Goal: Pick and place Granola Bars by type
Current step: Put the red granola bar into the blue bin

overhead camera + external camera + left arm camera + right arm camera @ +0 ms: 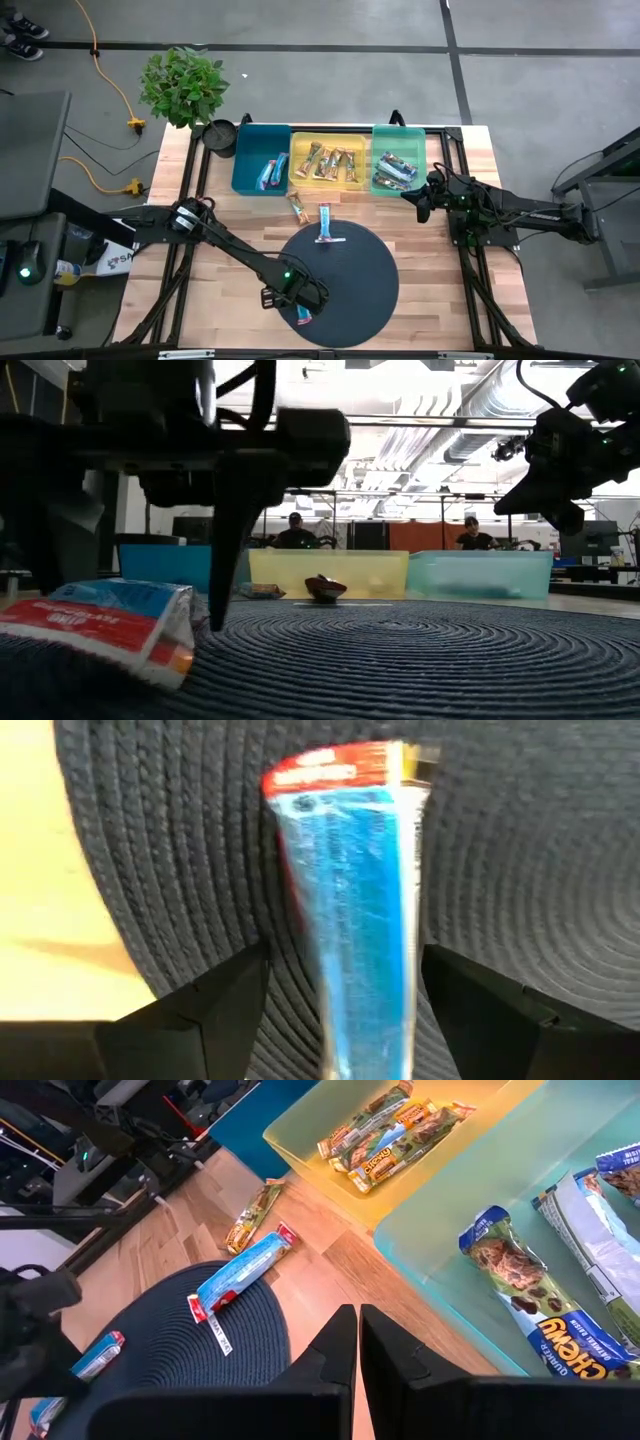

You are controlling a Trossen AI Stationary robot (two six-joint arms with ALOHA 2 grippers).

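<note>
We see the left hand low over the near edge of the round dark mat, fingers spread wide on either side of a blue bar lying flat on the mat. In the left wrist view the bar runs lengthwise between the two fingers, gap visible on both sides, not pinched. In the low view one dark finger reaches down to the mat just beside the bar's crinkled end.

The right hand waits in the air by the front corner of the green tray, fingers pressed together, holding nothing.

A second blue bar lies on the far rim of the mat, and a tan-brown bar sits on the bare desk just beside it.

The teal tray holds blue bars, the yellow tray tan-brown ones, the green tray silvery green-purple ones. All three trays stand side by side along the far side of the desk.

A potted plant stands at the far left corner.
</note>
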